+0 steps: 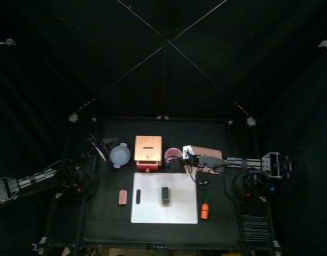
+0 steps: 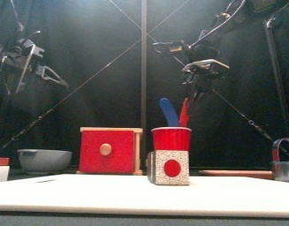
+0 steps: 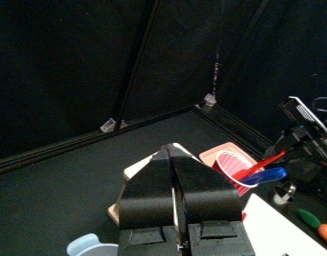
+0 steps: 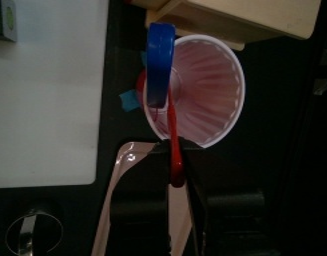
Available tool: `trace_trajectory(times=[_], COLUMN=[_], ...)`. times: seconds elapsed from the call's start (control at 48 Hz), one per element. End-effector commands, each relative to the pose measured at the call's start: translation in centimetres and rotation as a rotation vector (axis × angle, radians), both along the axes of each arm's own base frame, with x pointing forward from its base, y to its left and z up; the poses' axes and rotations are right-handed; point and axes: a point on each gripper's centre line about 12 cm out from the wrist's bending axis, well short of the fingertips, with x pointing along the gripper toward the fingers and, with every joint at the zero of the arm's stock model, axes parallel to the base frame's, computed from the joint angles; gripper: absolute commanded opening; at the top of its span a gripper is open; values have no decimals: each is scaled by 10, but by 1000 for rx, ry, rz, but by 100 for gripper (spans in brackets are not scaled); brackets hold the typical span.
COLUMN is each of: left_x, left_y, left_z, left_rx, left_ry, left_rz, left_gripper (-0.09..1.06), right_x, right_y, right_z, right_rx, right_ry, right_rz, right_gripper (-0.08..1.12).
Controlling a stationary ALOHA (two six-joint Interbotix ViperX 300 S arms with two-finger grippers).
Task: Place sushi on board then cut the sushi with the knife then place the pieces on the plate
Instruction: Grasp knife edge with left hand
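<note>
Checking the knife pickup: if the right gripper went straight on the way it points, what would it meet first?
Probably the red knife, which lies between the right gripper's fingers in the wrist view, then the red cup holding it; depth is unclear.

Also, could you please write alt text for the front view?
The right gripper hangs just above a red cup holding a blue knife and a red knife. A sushi roll lies end-on on the white board in front of it, with a wooden box to the left.
</note>
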Motion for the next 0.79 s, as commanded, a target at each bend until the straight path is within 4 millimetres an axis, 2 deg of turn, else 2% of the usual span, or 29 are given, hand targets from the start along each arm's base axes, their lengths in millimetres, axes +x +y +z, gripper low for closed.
trace_trajectory(times=[0.021,0.188,0.417,0.521,0.646,0.792], left_x=[1,1,3,7,20,36], left_y=[2,2,2,-1,-15,-37], left_z=[5,7,11,16,32,42], left_rx=[9,14,34,79,165,284], left_ry=[-10,-13,-9,4,11,47], left_rz=[5,5,-4,-33,-137,-278], left_gripper=[1,1,1,1,6,22], right_x=[2,-11,-44,-57,-70,-72], right_y=[-2,-20,-38,-36,-24,-12], right_z=[17,46,96,116,146,146], right_rx=[0,9,24,57,137,257], right_ry=[-54,-146,-315,-394,-546,-677], right_rz=[-13,-94,-197,-227,-237,-248], right_gripper=[39,39,39,39,39,39])
